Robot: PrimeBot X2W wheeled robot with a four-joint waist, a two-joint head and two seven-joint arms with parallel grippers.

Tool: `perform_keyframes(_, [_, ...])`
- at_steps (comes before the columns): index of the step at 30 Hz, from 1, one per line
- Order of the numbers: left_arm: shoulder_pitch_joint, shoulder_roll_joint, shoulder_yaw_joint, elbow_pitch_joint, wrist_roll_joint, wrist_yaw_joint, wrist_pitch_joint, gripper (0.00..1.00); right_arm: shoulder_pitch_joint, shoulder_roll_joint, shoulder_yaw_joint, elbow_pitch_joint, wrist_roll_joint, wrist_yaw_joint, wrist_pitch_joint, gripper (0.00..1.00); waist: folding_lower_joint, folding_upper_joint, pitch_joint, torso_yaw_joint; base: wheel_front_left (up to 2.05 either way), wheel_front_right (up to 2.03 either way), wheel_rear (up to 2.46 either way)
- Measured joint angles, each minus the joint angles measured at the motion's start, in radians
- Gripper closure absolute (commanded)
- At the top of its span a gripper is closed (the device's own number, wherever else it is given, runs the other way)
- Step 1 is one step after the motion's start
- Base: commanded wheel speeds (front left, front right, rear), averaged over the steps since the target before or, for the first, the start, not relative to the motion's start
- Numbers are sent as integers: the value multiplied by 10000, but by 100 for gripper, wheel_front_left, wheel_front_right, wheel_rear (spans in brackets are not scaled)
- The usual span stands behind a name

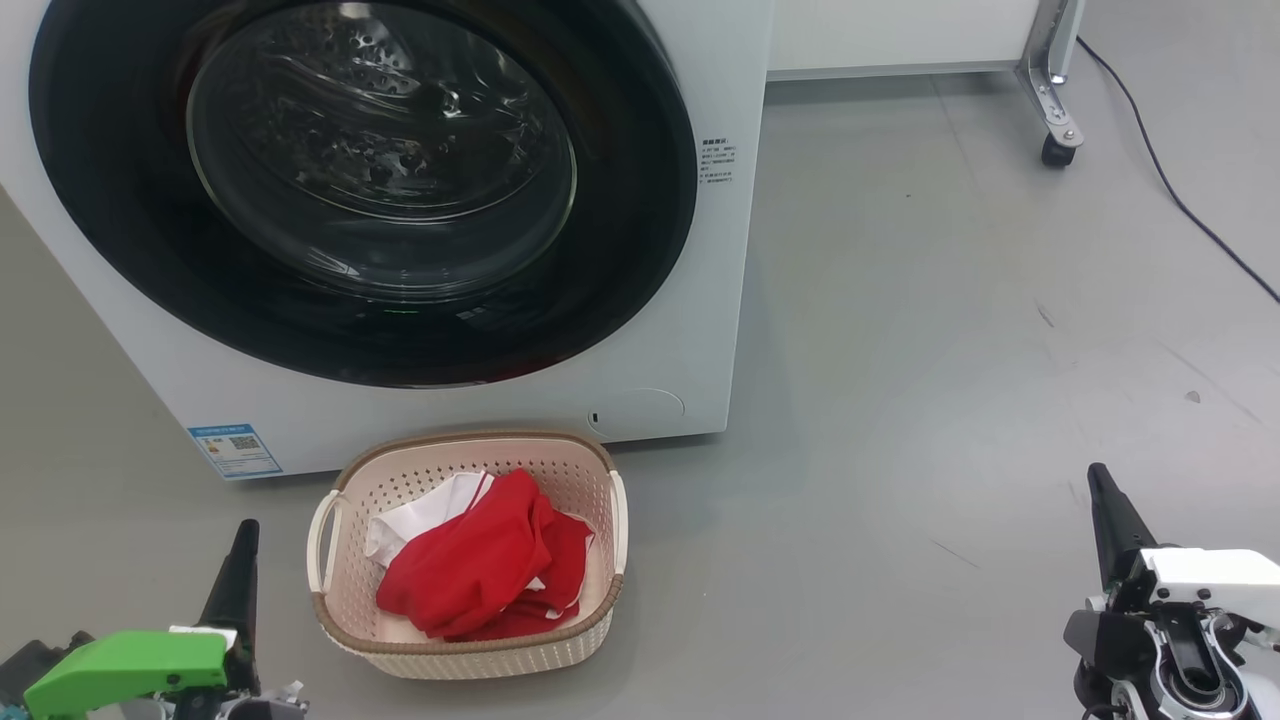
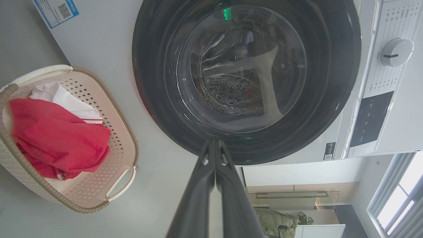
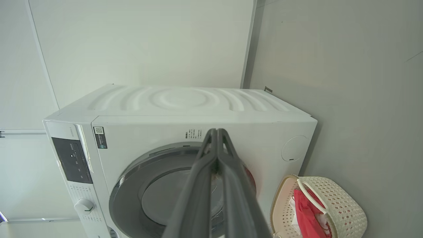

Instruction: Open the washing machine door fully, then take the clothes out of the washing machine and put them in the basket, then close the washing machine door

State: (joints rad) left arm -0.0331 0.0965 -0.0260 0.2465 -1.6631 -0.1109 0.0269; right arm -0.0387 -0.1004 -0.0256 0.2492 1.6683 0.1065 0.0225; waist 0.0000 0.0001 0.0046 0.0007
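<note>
Left gripper [image 1: 247, 528] and right gripper [image 1: 1098, 472] sit clenched; blue QR-code label [image 1: 234, 450] marks washing machine [image 1: 480, 405].

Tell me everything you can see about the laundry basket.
The basket is a small cream plastic tub, rounded-rectangular, with perforated walls, a brown woven-look rim and a pale handle on each side. It stands upright on the grey floor, just before the washing machine, holding red clothes and a white cloth.

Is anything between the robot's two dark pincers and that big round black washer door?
Nothing visible blocks either. Bare grey floor lies between the shut left gripper, the shut right gripper and the glossy black round door. The cream perforated plastic basket of red clothes sits lower than the door.
</note>
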Motion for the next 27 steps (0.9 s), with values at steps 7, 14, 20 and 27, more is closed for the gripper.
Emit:
perform_keyframes(7, [-88, 0, 73, 50, -132, -12, 40, 100, -42, -25, -44, 58, 140, 58, 29, 100, 0, 0, -9, -7, 0, 0, 0])
perform_keyframes(14, [-88, 0, 82, 86, -132, -13, 40, 100, -50, -23, -46, 102, 140, 61, 31, 100, 0, 0, -11, -7, 0, 0, 0])
perform_keyframes(20, [-91, 0, 90, 121, -132, -15, 42, 100, -105, -23, -52, 140, 142, 65, 31, 100, 0, 0, -12, -7, 0, 0, 0])
perform_keyframes(27, [-97, 0, 98, 151, -132, -17, 42, 100, -138, -23, -58, 161, 140, 67, 31, 100, 0, 0, -14, -7, 0, 0, 0])
